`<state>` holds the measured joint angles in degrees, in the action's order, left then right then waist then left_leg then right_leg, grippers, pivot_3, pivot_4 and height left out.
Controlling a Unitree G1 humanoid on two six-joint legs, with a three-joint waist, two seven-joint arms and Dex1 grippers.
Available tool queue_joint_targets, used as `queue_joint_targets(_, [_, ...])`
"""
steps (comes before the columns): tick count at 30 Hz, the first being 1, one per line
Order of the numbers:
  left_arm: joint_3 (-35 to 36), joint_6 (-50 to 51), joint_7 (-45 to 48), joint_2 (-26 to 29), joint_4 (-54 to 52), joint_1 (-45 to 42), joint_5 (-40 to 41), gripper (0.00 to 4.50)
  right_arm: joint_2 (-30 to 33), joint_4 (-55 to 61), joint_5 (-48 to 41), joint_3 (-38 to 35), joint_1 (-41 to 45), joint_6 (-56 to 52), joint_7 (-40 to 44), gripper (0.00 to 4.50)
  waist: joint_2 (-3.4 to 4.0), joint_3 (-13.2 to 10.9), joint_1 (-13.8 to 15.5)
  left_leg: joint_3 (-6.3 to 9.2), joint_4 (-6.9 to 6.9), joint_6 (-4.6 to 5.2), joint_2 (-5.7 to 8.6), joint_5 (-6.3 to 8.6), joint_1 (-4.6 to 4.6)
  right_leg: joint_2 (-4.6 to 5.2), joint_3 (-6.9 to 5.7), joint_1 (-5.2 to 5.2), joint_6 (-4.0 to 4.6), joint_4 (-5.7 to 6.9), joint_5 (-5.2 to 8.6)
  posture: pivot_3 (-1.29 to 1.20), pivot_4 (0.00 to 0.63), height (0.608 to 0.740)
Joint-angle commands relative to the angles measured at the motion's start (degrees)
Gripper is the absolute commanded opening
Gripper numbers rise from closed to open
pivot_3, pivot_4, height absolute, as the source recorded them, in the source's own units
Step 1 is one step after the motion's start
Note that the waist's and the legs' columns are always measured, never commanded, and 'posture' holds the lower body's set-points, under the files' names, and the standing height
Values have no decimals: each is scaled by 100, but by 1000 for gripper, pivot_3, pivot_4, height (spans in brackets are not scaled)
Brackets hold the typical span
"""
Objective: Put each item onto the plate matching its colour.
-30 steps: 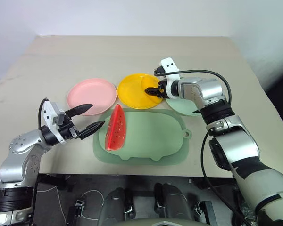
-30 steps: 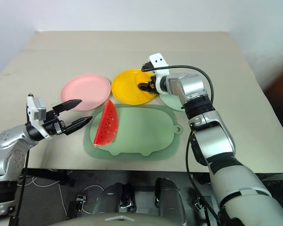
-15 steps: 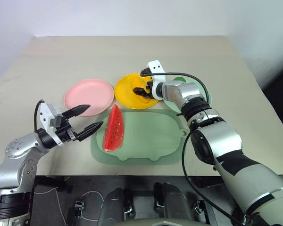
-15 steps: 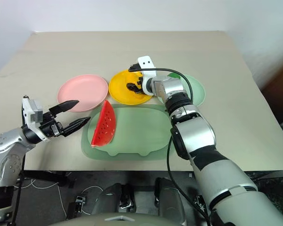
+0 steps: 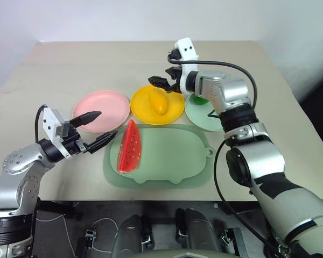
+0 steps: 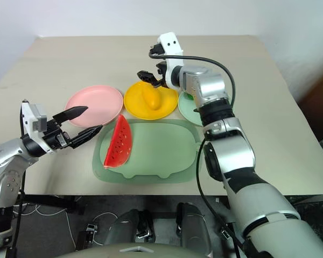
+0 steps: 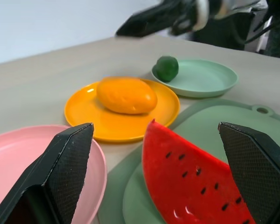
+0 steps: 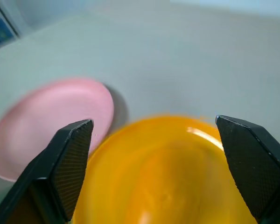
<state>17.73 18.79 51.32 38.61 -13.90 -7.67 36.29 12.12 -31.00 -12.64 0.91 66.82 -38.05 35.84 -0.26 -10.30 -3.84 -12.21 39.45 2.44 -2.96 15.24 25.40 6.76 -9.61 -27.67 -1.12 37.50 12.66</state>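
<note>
Found mango (image 5: 158, 102) on yellow plate (image 5: 175, 110), green fruit (image 7: 167, 68) on mint plate (image 7: 210, 79), watermelon (image 5: 131, 147) off empty pink plate (image 5: 99, 102), left gripper (image 5: 96, 129) and right gripper (image 5: 162, 76) wide open, empty.

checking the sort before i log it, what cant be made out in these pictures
- Green fruit: head views, partly hidden behind the right arm on the green plate.
- Watermelon wedge: left wrist view, cut off by the edge.
- Mango: right wrist view, blurred against the yellow plate.
</note>
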Motion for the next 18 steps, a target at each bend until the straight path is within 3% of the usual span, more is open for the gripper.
queue_joint_targets(1, [156, 125, -166, 40, -391, -44, 182, 4500, 219, 1731, -367, -146, -676, -152, 168, 4453, 1, 0, 13, 0, -1, 0, 1, 0, -1, 1, 0, 1, 0, 0, 0, 0, 150, 696])
queue_joint_targets(8, [203, 389, -521, -15, -751, 62, 330, 4500, 735, 4444, -1503, -546, -2498, -554, 631, 4453, 0, 0, 34, 0, -2, -1, 0, 0, -4, -1, 1, 1, 0, 1, 0, 0, 150, 696])
queue_joint_targets(12, [233, 578, -808, -87, -979, 196, 424, 4500, 1195, 5148, -2153, -813, -3201, -962, 847, 4453, 0, 0, 91, 1, -2, -1, 1, 0, -11, 1, 1, 10, 0, -4, 0, 0, 150, 696])
queue_joint_targets(18, [291, 847, -1103, -117, -1249, 405, 552, 4500, 1733, 5293, -2388, -696, -3567, -961, 1143, 4453, 0, 0, 153, 3, -2, -1, 1, 0, -15, 2, 1, 16, 2, -14, 0, 0, 150, 696])
